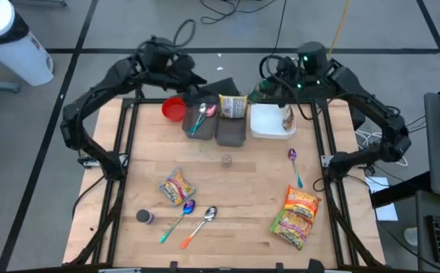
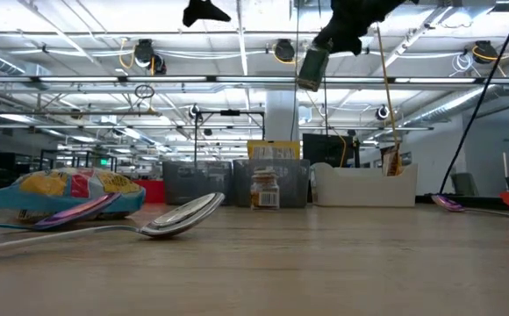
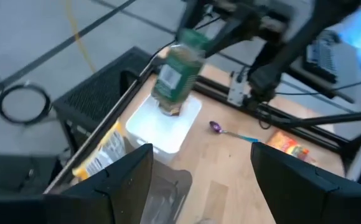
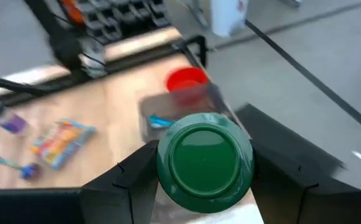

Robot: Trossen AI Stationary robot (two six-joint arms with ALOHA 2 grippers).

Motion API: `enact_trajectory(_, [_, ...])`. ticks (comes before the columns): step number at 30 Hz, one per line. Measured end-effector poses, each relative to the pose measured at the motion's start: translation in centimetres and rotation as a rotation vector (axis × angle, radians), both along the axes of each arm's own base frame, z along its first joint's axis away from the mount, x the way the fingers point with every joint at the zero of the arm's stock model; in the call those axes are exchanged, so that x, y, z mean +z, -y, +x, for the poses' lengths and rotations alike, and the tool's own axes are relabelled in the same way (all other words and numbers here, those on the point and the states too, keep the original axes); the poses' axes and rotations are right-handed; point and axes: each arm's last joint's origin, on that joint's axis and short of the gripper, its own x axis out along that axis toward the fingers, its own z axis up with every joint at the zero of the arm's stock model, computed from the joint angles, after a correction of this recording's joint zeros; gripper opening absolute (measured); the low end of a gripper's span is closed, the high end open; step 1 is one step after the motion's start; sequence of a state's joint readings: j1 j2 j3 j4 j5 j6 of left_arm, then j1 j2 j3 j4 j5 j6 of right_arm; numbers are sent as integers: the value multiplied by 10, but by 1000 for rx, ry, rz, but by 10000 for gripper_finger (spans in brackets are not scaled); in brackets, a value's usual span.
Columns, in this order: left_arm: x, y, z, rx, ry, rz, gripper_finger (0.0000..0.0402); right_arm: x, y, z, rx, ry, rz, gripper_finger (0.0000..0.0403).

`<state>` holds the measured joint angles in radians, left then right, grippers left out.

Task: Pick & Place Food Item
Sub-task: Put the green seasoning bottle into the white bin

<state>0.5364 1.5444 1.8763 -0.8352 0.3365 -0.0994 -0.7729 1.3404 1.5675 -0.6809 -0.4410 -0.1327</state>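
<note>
A pale wooden table [image 1: 235, 189] stands on a grey floor, with a long ceiling of strip lights showing behind it in the low view. The right gripper [image 4: 203, 163] hangs high above the table's far edge, its jaws clamped on a green-lidded jar [image 4: 204, 163]; the jar sits between the two fingers, lid toward the wrist, body pointing down. Directly below the jaws is a white tray [image 3: 162, 124], and beside that tray a clear bin [image 1: 231, 130] with a yellow packet [image 1: 233, 105] standing at its far end. Farther out past the right jaws lie a second clear bin [image 4: 180, 109] holding a teal-handled spoon [image 4: 160, 122], and a red cup [image 4: 186, 79].

The left gripper [image 3: 202, 177] hovers over the middle of the table's far edge, jaws apart and holding nothing; the jar hangs ahead of them, and a purple spoon [image 3: 230, 131] lies on the wood beyond. Three snack bags [image 1: 177, 186] [image 1: 297, 215] and two more spoons [image 1: 191, 221] rest nearer the front edge.
</note>
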Motion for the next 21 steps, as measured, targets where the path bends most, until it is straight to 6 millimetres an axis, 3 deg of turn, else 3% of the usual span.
enact_trajectory(5, [7, -8, -16, -85, 41, 37, 273, 15, 11, 9, -57, -106, 8, 199])
enact_trajectory(12, [7, -14, -20, -185, 80, 60, 273, 8, 23, 19, -135, -181, 67, 199])
enact_trajectory(17, [-18, -20, -14, -199, 110, -4, 273, -2, 19, 30, -170, -245, 115, 199])
enact_trajectory(21, [-41, -8, -23, -186, 118, -44, 273, -3, 5, 40, -173, -266, 87, 199])
